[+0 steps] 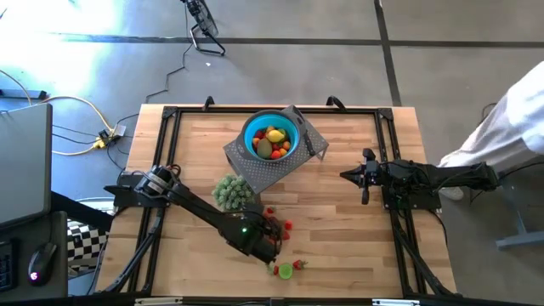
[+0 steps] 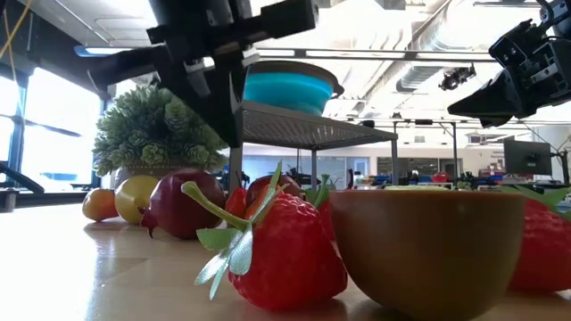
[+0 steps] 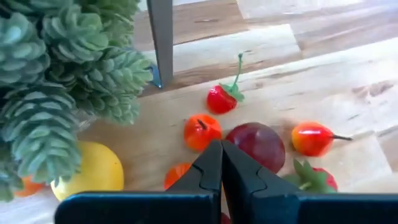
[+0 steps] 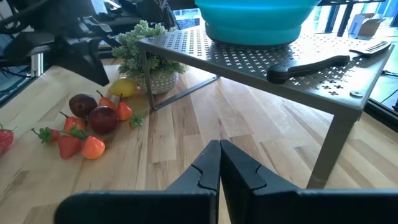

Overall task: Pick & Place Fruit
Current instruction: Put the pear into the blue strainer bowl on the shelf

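Loose fruit lies on the wooden table near the front: a dark red plum (image 3: 256, 144), small orange-red pieces (image 3: 202, 130), a stemmed red one (image 3: 221, 99), a strawberry (image 3: 314, 177) and a yellow lemon (image 3: 90, 171). My left gripper (image 3: 221, 149) hangs just above this pile (image 1: 279, 223), slanting down, shut, with nothing visible between its fingers. More fruit fills the blue bowl (image 1: 272, 136) on the grey perforated rack (image 1: 255, 170). My right gripper (image 1: 344, 175) waits shut above the table's right half, away from the fruit.
A potted green plant (image 1: 234, 191) stands close beside the left arm, by the rack's leg (image 3: 163, 40). A black-handled knife (image 4: 311, 65) lies on the rack. A halved green fruit (image 1: 285, 270) and a strawberry (image 1: 299, 263) lie near the front edge. A person in white (image 1: 510, 119) stands at the right.
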### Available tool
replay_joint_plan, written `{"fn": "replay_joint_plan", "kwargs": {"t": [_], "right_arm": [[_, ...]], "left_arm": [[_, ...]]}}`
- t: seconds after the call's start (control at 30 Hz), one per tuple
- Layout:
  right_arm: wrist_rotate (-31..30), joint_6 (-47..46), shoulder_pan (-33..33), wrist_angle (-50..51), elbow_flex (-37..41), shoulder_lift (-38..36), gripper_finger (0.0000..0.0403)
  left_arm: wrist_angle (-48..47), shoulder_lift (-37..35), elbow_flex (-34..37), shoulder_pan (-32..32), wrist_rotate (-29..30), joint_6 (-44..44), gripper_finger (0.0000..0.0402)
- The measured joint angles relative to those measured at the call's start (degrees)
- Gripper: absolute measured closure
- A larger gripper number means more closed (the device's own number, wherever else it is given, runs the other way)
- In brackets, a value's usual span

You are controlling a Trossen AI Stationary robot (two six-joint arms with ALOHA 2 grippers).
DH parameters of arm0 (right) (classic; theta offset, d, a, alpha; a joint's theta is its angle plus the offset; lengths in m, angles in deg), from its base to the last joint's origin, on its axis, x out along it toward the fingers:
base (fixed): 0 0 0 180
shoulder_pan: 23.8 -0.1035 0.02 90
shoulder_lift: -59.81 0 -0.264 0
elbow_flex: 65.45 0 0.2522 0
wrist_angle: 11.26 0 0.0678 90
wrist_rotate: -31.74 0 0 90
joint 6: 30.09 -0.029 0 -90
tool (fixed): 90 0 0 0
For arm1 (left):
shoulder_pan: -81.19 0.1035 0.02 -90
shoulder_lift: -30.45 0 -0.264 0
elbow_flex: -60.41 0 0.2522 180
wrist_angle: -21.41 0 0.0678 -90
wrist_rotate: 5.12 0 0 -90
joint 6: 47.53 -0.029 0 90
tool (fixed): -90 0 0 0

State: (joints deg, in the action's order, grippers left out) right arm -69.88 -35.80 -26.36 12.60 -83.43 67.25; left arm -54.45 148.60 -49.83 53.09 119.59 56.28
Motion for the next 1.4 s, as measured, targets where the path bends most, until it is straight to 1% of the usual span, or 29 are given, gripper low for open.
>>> {"fn": "replay_joint_plan", "kwargs": {"t": [0.1, 0.2, 0.3, 0.37, 0.6, 0.77, 0.9, 1.07, 1.4], "right_arm": [[0.1, 0.0, 0.0, 0.0, 0.0, 0.0, 0.0400], [0.1, 0.0, 0.0, 0.0, 0.0, 0.0, 0.0400], [0.1, 0.0, 0.0, 0.0, 0.0, 0.0, 0.0400], [0.2, 0.0, 0.0, 0.0, 0.0, 0.0, 0.0401], [0.2, 0.0, 0.0, 0.0, 0.0, 0.0, 0.0401], [0.2, 0.0, 0.0, 0.0, 0.0, 0.0, 0.0401], [0.2, 0.0, 0.0, 0.0, 0.0, 0.0, 0.0401], [0.2, 0.0, 0.0, 0.0, 0.0, 0.0, 0.0401], [0.2, 0.0, 0.0, 0.0, 0.0, 0.0, 0.0401]], "left_arm": [[0.5, 0.0, -0.6, 0.0, -2.5, -1.4, 0.0401], [0.1, 0.0, -0.6, 0.0, -9.0, -1.5, 0.0397], [-0.9, 0.0, -0.6, 0.0, -14.6, -1.4, 0.0383], [-1.5, 0.0, -0.6, 0.0, -16.4, -1.4, 0.0368], [-1.9, 0.0, -0.6, 0.1, -14.6, -1.4, 0.0298], [-1.9, 0.0, -0.6, 0.0, -14.6, -1.4, 0.0269], [-1.9, 0.0, -0.6, 0.0, -14.0, -1.3, 0.0264], [-1.3, 0.0, -0.6, 0.4, -11.6, -1.2, 0.0264], [-0.9, 0.0, -0.5, 0.8, -12.0, -1.4, 0.0264]]}}
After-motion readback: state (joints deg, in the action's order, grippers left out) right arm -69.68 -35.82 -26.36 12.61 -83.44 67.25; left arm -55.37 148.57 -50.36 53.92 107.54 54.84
